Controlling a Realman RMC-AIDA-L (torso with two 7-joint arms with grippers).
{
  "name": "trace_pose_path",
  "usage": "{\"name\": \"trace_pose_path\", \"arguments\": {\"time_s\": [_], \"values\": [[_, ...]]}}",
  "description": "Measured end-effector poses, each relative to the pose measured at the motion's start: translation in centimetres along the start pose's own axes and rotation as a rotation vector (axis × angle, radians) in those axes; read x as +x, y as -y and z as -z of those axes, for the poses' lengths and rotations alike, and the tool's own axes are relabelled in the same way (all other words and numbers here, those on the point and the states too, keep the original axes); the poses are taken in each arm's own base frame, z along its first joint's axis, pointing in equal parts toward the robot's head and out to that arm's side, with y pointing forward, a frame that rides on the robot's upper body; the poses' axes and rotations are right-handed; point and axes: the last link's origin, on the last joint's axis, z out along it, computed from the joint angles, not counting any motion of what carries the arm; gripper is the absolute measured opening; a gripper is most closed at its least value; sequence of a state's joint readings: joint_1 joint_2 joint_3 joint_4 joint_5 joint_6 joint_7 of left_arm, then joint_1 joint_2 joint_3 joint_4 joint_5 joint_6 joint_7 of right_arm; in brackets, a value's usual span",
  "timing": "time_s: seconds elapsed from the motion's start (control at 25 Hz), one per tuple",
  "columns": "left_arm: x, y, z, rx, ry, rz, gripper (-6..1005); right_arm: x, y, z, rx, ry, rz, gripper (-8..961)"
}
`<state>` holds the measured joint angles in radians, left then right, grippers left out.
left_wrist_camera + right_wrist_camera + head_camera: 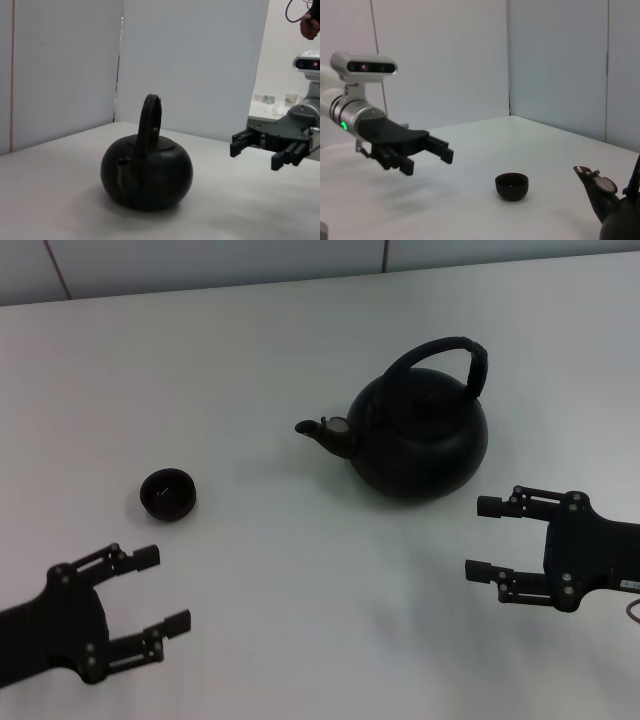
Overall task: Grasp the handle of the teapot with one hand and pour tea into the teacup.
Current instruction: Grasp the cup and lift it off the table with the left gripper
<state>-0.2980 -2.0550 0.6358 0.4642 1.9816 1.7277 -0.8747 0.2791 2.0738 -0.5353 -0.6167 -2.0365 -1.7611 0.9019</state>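
The matte-black teapot (420, 440) stands upright on the white table, right of centre, spout pointing left. Its arched handle (450, 355) rises over the lid; the left wrist view shows the teapot (147, 175) and handle (150, 117) edge-on. The small dark teacup (167, 493) sits to the left of the spout, also seen as the teacup (512, 186) in the right wrist view. My right gripper (485, 538) hovers open just right of and nearer than the teapot. My left gripper (152, 590) hangs open, nearer than the teacup.
The white table (300, 570) ends at a far edge against grey wall panels (200, 260). Each wrist view shows the other arm's gripper: the right one (262, 150) and the left one (427, 152).
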Motion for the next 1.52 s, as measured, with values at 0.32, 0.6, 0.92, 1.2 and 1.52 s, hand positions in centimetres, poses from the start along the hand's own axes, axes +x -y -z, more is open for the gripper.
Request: {"name": "trace_pose_path", "arguments": {"time_s": [0.32, 0.6, 0.92, 1.2, 1.52], "values": [[1.2, 1.4, 0.3, -0.019, 0.016, 0.006, 786, -0.1, 0.1, -0.1, -0.003, 0.002, 0.003, 725], [1.3, 1.4, 0.0, -0.028, 0.014, -0.001, 752, -0.2, 0.1, -0.2, -0.004, 0.005, 0.004, 725], [1.1, 1.1, -0.3, -0.013, 0.001, 0.004, 759, -0.2, 0.2, -0.2, -0.003, 0.008, 0.006, 725], [1.3, 2.9, 0.8, 0.193, -0.079, 0.004, 765, -0.3, 0.1, -0.3, 0.001, 0.016, 0.002, 725], [0.4, 4.0, 0.5, 0.4, -0.16, -0.035, 804, -0.4, 0.2, -0.2, 0.008, 0.022, -0.002, 725]]}}
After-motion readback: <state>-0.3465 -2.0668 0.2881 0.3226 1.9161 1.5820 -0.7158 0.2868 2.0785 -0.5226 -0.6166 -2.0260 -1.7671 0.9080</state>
